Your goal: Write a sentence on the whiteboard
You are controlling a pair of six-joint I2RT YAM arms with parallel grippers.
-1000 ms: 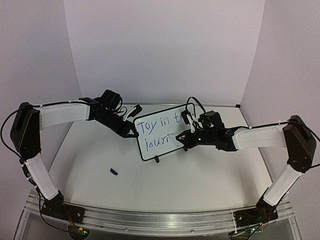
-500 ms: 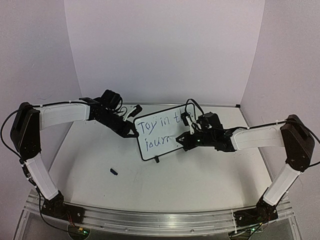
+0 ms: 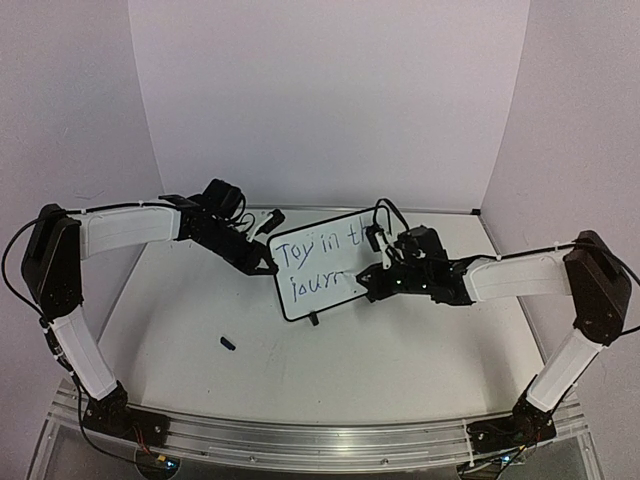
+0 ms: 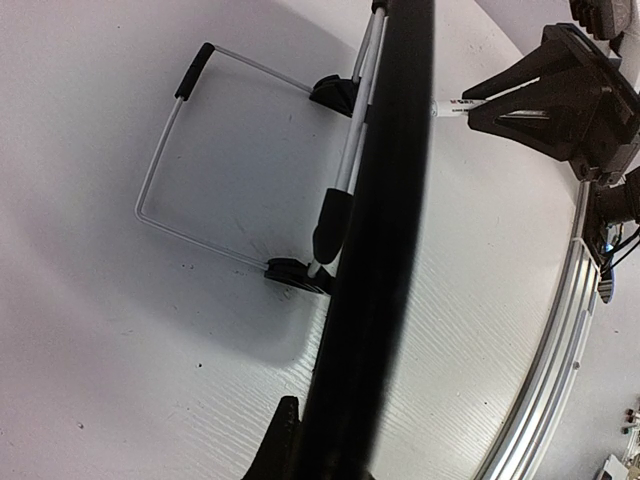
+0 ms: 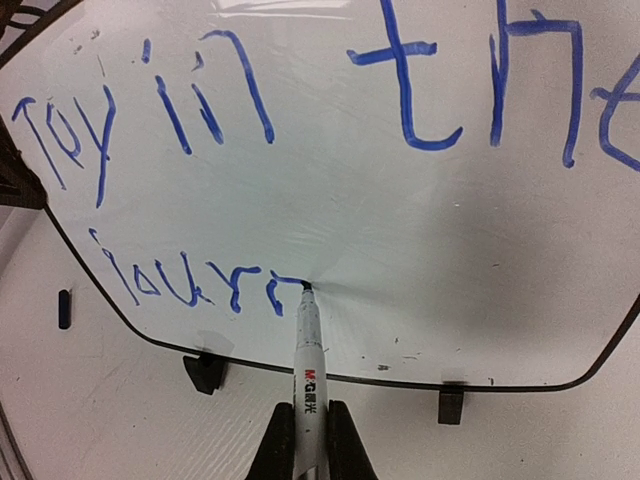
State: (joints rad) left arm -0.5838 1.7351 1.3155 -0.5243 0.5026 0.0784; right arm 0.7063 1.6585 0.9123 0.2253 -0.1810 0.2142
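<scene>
Near the middle of the table (image 3: 400,350), the whiteboard (image 3: 320,266) stands on its feet, its nine o'clock edge clamped by the left gripper (image 3: 268,266); from three o'clock the right gripper (image 5: 307,425) pinches a marker (image 5: 308,350), tip touching the board where the lower line of the sentence (image 5: 403,100) ends

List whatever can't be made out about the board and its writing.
- Top external: the right gripper covers the whiteboard at its right end, hiding how the sentence ends its first line.
- Right wrist: the picture's right edge cuts off the last letter of "the"; the marker tip covers the stroke's end.
- Left wrist: board edge-on behind a blurred dark bar; no writing shows.
- Top external: small dark blue thing on the table, too small to identify.
</scene>
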